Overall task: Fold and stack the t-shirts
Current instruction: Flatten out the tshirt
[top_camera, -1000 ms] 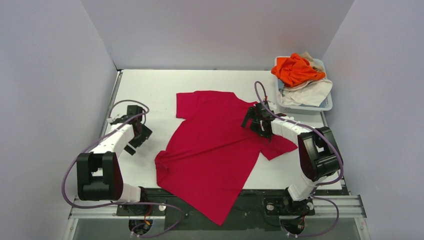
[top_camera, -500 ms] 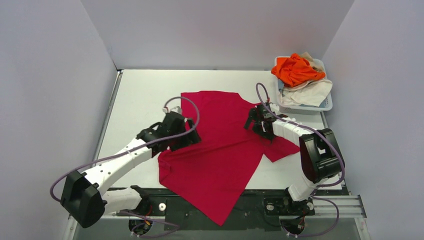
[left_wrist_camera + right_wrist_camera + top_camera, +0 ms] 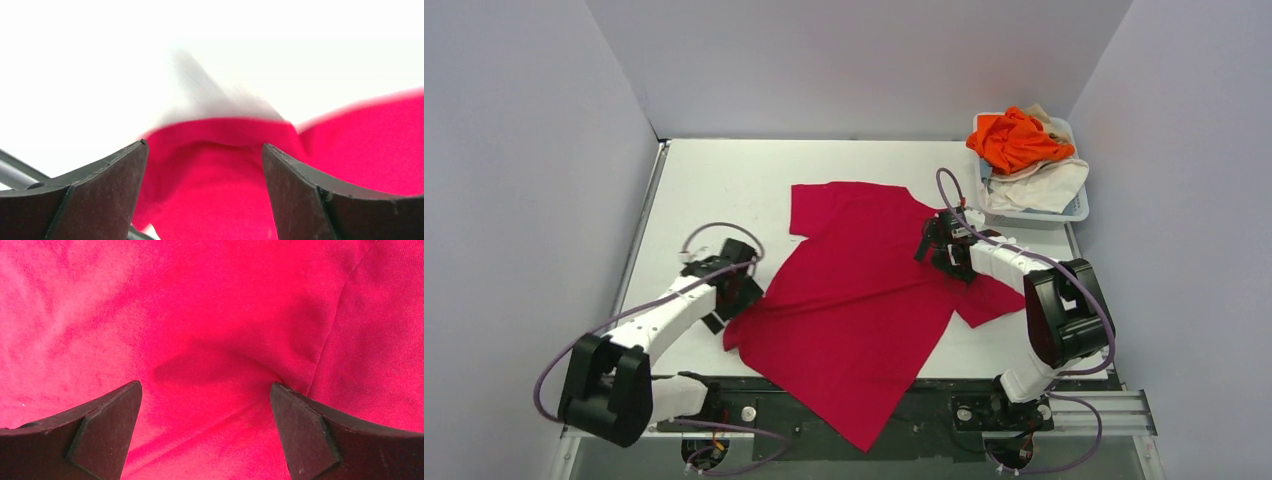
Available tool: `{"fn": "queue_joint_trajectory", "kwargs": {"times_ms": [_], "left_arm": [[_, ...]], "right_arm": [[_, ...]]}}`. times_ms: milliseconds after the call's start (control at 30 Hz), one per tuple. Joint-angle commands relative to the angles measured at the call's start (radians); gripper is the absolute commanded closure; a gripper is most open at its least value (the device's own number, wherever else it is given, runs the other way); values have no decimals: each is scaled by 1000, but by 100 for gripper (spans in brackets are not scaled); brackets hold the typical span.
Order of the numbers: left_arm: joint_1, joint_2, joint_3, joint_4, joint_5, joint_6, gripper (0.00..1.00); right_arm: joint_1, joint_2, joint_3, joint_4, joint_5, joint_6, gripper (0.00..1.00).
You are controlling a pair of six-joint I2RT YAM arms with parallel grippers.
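Note:
The crimson red t-shirt (image 3: 854, 290) lies spread on the white table, its hem hanging over the near edge. My left gripper (image 3: 742, 292) is open at the shirt's left hem corner; the left wrist view shows red cloth (image 3: 210, 185) between its spread fingers (image 3: 100, 185). My right gripper (image 3: 936, 248) is open and pressed down on the shirt near its right sleeve; red cloth (image 3: 210, 340) fills the right wrist view between its fingers (image 3: 305, 430). The orange t-shirt (image 3: 1016, 138) and the cream-white t-shirt (image 3: 1049, 180) lie heaped in the basket.
A white plastic basket (image 3: 1076, 208) stands at the back right corner of the table (image 3: 714, 180). Grey walls close in the left, back and right sides. A black rail (image 3: 944, 395) runs along the near edge by the arm bases.
My left arm reached in over the shirt half a second ago and has drawn back to the left hem corner. The shirt's left side has shifted and bunched. My right gripper stayed put.

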Motion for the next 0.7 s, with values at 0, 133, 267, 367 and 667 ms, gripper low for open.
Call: {"fn": "queue_joint_trajectory", "kwargs": {"times_ms": [0, 133, 267, 367, 667], "left_arm": [[302, -145, 3, -125, -267, -65, 6], [485, -182, 54, -120, -225, -32, 6], [431, -230, 62, 4, -21, 59, 6], [310, -284, 33, 81, 108, 93, 6], [63, -334, -221, 281, 289, 6, 6]], "right_arm": [[-17, -9, -41, -149, 52, -11, 4], [-15, -23, -42, -151, 45, -18, 4], [8, -76, -35, -149, 14, -77, 3], [53, -149, -2, -175, 32, -128, 3], [144, -61, 233, -180, 21, -247, 3]]}}
